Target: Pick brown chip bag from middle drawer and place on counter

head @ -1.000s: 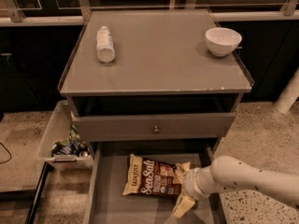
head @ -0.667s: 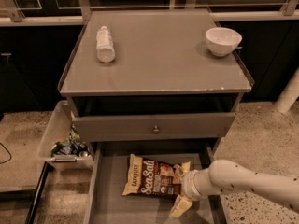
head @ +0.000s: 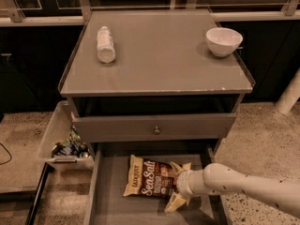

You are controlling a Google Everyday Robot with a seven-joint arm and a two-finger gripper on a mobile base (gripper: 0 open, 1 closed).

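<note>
Jaws spread astride brown chip bag (head: pixel 150 179)

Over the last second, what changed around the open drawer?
The gripper slid slightly left in the middle drawer, its open fingers now either side of the right end of the brown chip bag. Nothing was gripped or released. The bag, the white plastic bottle and the white bowl on the counter stayed put.
</note>
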